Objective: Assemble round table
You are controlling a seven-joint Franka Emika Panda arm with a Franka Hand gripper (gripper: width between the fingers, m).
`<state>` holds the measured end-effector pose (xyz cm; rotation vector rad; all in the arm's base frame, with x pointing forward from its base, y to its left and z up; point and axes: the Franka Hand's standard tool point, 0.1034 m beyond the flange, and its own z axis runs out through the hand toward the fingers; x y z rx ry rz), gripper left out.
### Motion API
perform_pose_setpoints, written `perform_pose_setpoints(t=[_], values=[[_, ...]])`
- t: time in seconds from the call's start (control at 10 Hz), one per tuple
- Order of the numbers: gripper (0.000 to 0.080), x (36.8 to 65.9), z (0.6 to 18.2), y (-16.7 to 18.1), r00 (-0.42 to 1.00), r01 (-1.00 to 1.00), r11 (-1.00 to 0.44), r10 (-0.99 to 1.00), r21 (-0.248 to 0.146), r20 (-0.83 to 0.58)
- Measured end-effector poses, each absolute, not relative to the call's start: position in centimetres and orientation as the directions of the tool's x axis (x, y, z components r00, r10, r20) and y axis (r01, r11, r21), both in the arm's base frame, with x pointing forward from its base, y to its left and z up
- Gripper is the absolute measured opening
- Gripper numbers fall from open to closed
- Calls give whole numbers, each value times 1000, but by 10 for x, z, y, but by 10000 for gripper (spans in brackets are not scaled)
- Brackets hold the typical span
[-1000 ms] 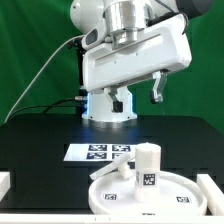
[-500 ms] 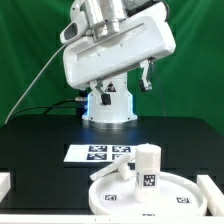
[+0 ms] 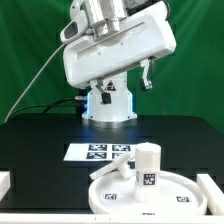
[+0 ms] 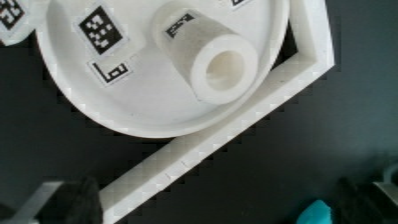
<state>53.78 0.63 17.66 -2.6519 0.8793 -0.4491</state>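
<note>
First, in the exterior view we see the gripper (image 3: 122, 86) up high, well above the black table (image 3: 40, 150). Its two fingers are spread wide apart and nothing is between them. Down near the front lies the big round disc (image 3: 178, 186), flat on the table. The thick leg (image 3: 148, 163) stands upright on the disc, near its middle. A small white part (image 3: 113, 171) rests on the disc just beside the leg, on the exterior view's left. It looks long and thin. The marker board (image 3: 98, 152) lies flat behind the disc.

Next, in the wrist view we look down on the round disc (image 4: 160, 100) and the leg (image 4: 222, 65). A white rail (image 4: 205, 145) runs close along the disc's edge. Of the gripper (image 4: 222, 205) we see two dark fingertips (image 4: 71, 200), far apart, with table, the end of the white rail and something teal between them.
</note>
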Motion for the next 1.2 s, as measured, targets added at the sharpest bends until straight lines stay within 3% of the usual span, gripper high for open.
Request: perform_pose_setpoints(t=[0.3,0.6,0.9,1.2], values=[[648,534,174,-1,810,-433,-818,-537,-379,234],[648,545,181,-7,828,-475,-745,-559,-469,49],[648,552,177,-16,836,-521,-668,-524,-531,-161],[648,553,173,-19,831,-524,-674,-539,-520,-139]])
